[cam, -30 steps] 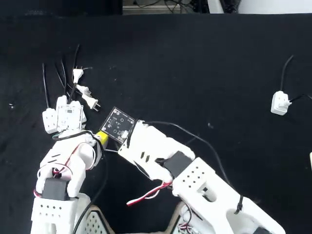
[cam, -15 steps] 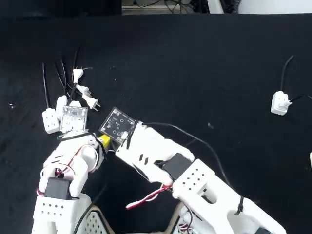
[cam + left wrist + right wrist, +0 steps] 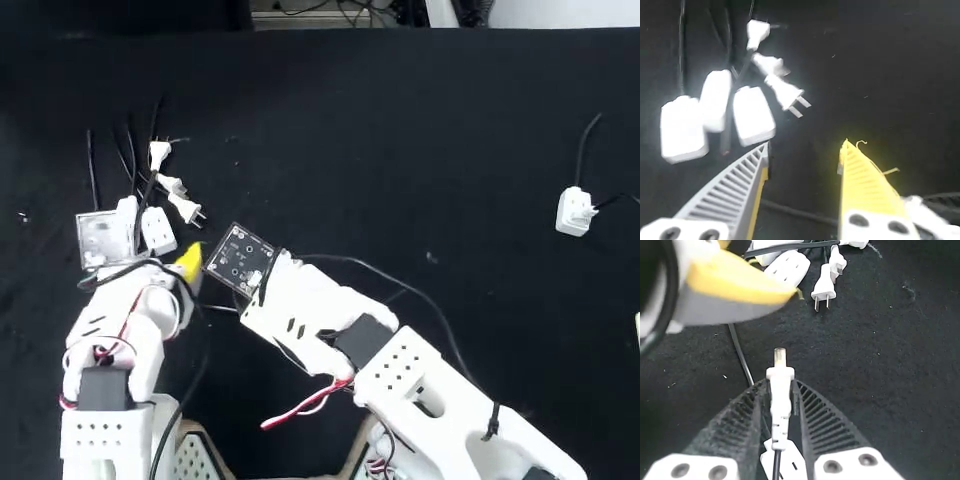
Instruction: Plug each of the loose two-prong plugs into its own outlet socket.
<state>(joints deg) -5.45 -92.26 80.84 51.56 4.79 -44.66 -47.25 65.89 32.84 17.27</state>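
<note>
Right tool (image 3: 780, 384) clamps 1 plug (image 3: 779, 371), prongs outward. Left tool (image 3: 805, 144) gapes wide; should pin the nearest socket (image 3: 754, 116) before square-on insertion.

I'm looking down on a black surface (image 3: 400, 130). Toward its far left lie three loose white plugs in a short row: the farthest plug (image 3: 158, 153), the middle plug (image 3: 171, 185) and the nearest plug (image 3: 187, 209). Just beside them rest the outer socket (image 3: 682, 129), middle socket (image 3: 715, 100) and inner socket (image 3: 752, 115), with thin black cords (image 3: 92, 170) running away from them. Well apart, near the right edge, sits a lone socket (image 3: 572, 212).
</note>
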